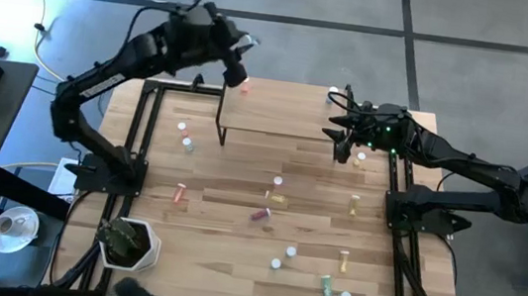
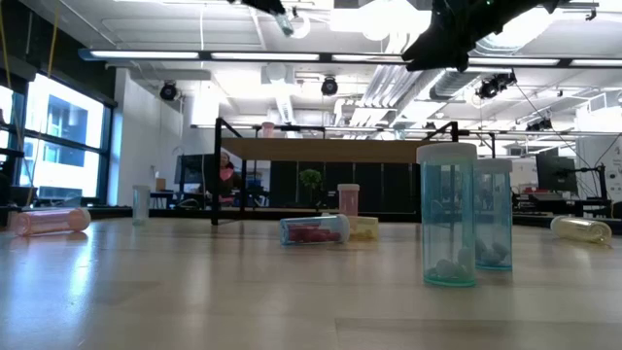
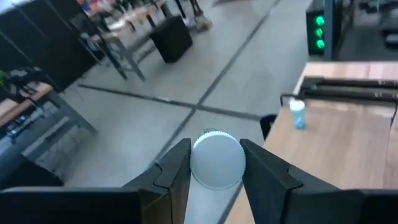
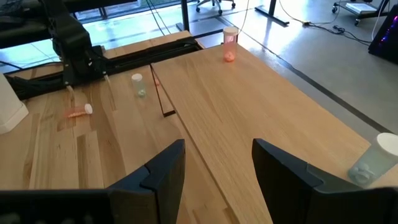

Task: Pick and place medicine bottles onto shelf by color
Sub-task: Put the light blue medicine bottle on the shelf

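Observation:
My left gripper (image 1: 240,71) hangs over the far left corner of the shelf (image 1: 282,118), shut on a medicine bottle (image 3: 217,160). The bottle's round white cap shows, with some of its blue-green body. A red bottle (image 1: 244,88) stands upright on that shelf corner, and a blue-grey one (image 4: 373,160) stands at the shelf's right end. My right gripper (image 4: 217,174) is open over the shelf's right end, holding nothing. Several more bottles stand or lie on the tabletop (image 1: 278,201). My left gripper pinches the bottle between its two fingers, which press on opposite sides just below the white cap (image 3: 196,163). The cap end faces back toward the wrist, so the bottle lies roughly along the fingers. It is lifted clear, with floor behind it.
A white pot with a green plant (image 1: 129,242) stands at the near left corner. Black frame rails (image 1: 146,135) run along both table sides. In the low view, two blue-green bottles (image 2: 447,214) stand close by, and pink (image 2: 49,222), red (image 2: 313,230) and yellow (image 2: 581,228) ones lie flat.

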{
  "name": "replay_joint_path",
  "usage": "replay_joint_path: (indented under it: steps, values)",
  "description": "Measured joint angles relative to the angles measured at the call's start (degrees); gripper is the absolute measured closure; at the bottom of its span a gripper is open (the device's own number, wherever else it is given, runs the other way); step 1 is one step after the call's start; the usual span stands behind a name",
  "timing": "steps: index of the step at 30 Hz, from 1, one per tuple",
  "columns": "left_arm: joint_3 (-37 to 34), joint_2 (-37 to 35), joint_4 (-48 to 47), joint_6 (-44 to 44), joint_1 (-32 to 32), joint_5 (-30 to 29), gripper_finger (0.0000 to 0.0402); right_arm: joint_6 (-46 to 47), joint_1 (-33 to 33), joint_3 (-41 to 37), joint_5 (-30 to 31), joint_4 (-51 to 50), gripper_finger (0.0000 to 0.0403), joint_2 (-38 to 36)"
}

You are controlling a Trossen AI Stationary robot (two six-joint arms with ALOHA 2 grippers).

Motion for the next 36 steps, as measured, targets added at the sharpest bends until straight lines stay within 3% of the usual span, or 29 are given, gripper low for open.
replay_joint_path:
  steps: [8,20,28,36]
  values:
    - [5.9,9.6,-9.2,1.1,0.5,2.4,0.0284,0.0,0.0,0.0,0.0,-0.6,0.0224,0.0]
    - [9.3,21.0,-14.8,3.1,0.5,4.6,0.0284,0.2,0.0,0.0,0.0,-1.3,0.0224,0.0]
    - [21.5,27.3,-22.6,4.6,1.3,5.7,0.0284,0.2,0.0,0.0,0.0,-1.3,0.0224,0.0]
    - [25.5,29.5,-28.3,-0.6,4.6,13.1,0.0284,0.2,0.0,0.0,0.0,-2.9,0.0224,0.1]
